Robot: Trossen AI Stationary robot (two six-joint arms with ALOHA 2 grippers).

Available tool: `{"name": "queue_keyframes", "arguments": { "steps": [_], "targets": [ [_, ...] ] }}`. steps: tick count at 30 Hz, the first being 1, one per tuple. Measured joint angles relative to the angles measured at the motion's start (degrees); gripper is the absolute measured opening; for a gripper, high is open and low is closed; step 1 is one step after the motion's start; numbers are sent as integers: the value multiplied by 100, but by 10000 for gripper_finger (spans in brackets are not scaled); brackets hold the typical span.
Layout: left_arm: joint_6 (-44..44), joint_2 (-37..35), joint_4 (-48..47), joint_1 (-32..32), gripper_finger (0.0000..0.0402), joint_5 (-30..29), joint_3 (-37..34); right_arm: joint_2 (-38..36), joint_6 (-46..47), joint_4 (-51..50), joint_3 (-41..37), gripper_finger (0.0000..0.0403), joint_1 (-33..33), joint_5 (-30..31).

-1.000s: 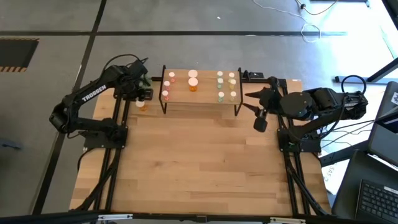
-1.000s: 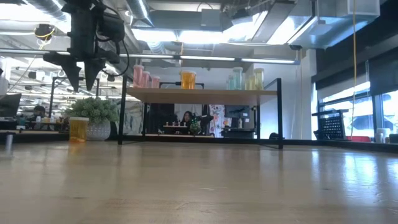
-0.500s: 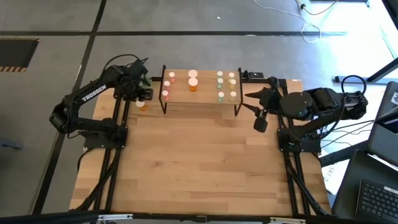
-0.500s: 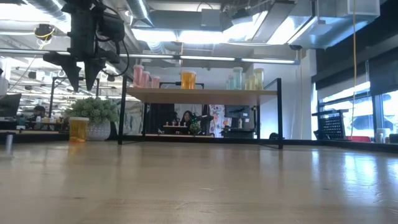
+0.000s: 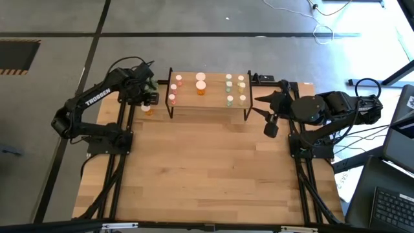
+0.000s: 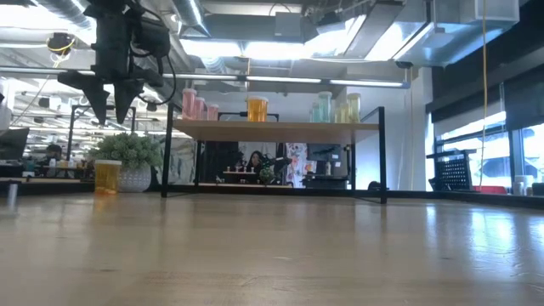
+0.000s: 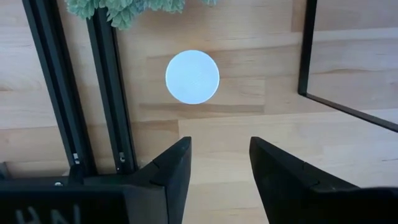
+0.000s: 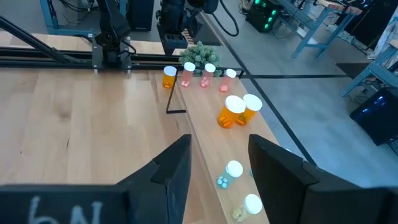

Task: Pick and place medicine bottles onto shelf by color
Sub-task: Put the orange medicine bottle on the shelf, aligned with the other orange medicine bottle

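Directly beneath the left gripper (image 7: 214, 165) stood one orange medicine bottle (image 6: 107, 176) on the wooden tabletop (image 5: 207, 175), outside the shelf (image 6: 276, 129) and just beside its black end leg. Left fingers (image 7: 174, 168) were apart with nothing between them; the left wrist view looked straight down on the bottle's pale cap (image 7: 192, 76), so its orange body was hidden there. Low view showed the left gripper (image 6: 110, 100) hanging well above that bottle, apart from it, pointing down; the arm's upper part was cut off at the frame top. A spiky green potted plant (image 6: 127, 153) sat just behind the bottle; only its leaf tips showed in the left wrist view.

Right gripper (image 8: 214, 168) hovered off the shelf's opposite end, fingers (image 8: 171, 171) parted and empty, aimed along the shelf board. In the high view it (image 5: 264, 107) sat near the shelf's end frame, not touching it.

On the shelf top: pink-red bottles (image 5: 175, 89) at the end nearest the left gripper, two orange bottles (image 5: 201, 83) mid-board, pale green-yellow bottles (image 5: 235, 89) at the end nearest the right gripper. Exact counts were hard to make out; bottles overlapped in the low view and the nearest ones were partly hidden by the right fingers in the right wrist view. Labels were too small to read.
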Motion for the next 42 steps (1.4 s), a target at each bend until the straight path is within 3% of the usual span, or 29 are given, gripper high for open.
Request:
{"name": "queue_keyframes", "arguments": {
  "steps": [30, 37, 42],
  "targets": [
    [186, 0, 5, 0, 161, 0, 0, 0, 0, 1, 0, 162, 1, -3],
    [-157, 21, 17, 0, 161, -64, 0, 0, 0, 0, 0, 162, 1, -3],
    [-155, 175, 22, 0, 193, -64, -2, 0, 0, 0, 0, 162, 1, -3]
  ]
}}
